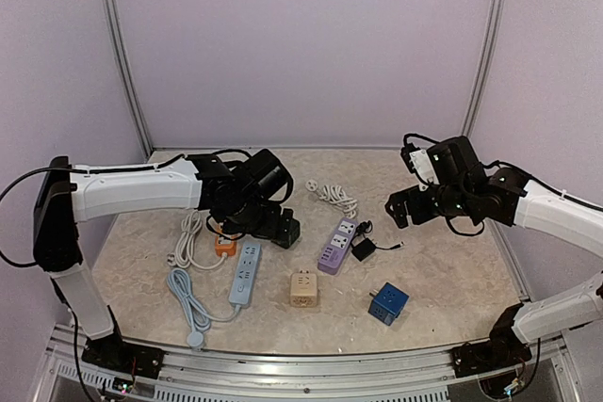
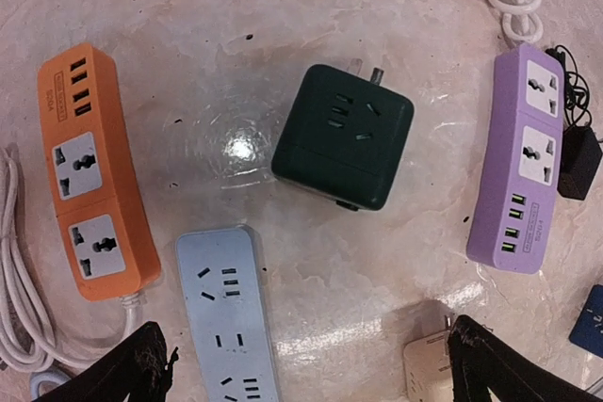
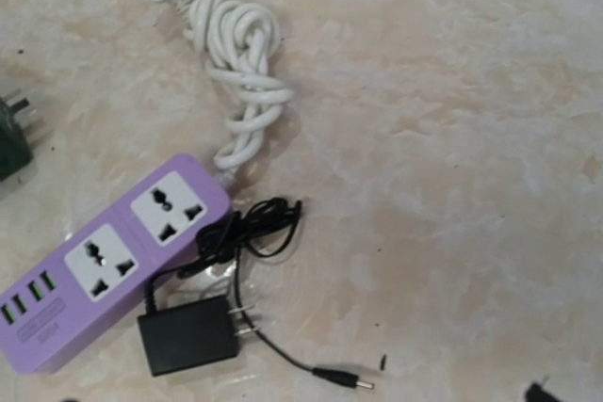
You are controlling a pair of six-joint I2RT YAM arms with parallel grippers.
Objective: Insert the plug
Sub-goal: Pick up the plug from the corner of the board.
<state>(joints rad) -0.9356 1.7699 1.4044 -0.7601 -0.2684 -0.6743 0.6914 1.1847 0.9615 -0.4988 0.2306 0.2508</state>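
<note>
My landmark is the purple plastic power strip, lying flat on the marbled beige tabletop. The task's thing, the black box-shaped adapter plug, lies on its side just beside the strip's long edge near the middle. Its two metal prongs are bare and point away from the strip, so it sits in no socket. Its thin black cord tangles close against the strip's sockets. A white coiled cable runs out from the strip's socket end. My right gripper hovers above, off to the adapter's side of the strip, fingers spread and holding nothing. My left gripper hangs on the strip's other side — fingers wide apart, empty — over a dark green cube socket. A pale blue power strip and an orange power strip lie farther from the purple one.
</note>
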